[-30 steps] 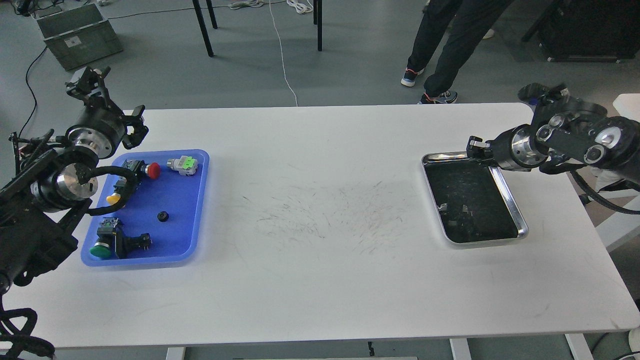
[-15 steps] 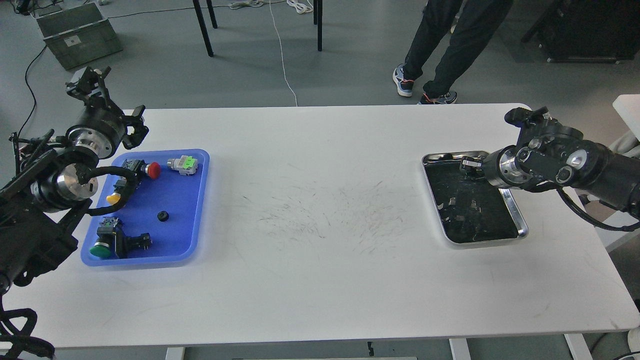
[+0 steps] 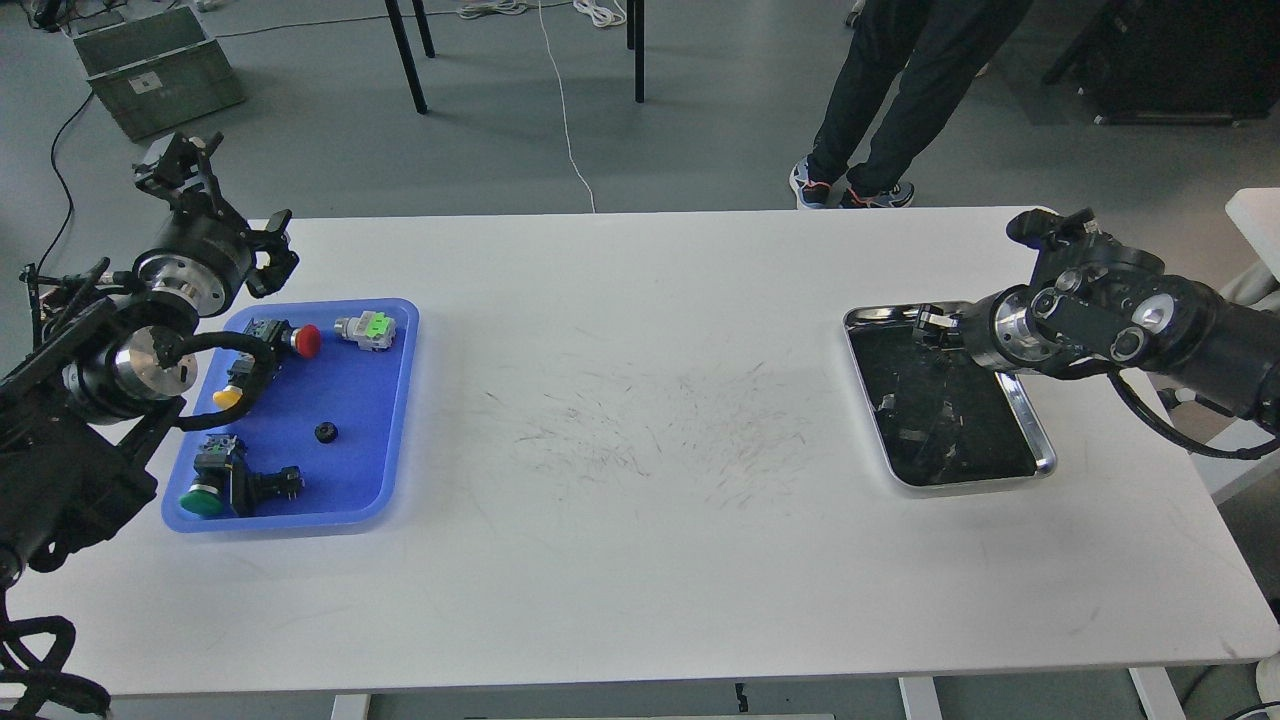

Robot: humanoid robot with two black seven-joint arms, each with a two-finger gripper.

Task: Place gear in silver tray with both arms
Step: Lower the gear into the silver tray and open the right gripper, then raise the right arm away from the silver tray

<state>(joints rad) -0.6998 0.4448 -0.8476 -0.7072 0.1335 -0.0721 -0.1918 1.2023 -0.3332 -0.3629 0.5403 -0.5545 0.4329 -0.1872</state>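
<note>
White table [image 3: 640,560], blue tray [image 3: 390,400] at 9 o'clock, silver tray [image 3: 1030,425] at 3, no gear inside. Right gripper [image 3: 928,325] over its far end, grip unreadable. Left gripper [image 3: 180,165] parked at 10, looks empty, opening unclear. Small black gear [image 3: 325,432] sitting in blue tray, basically everything left.
</note>
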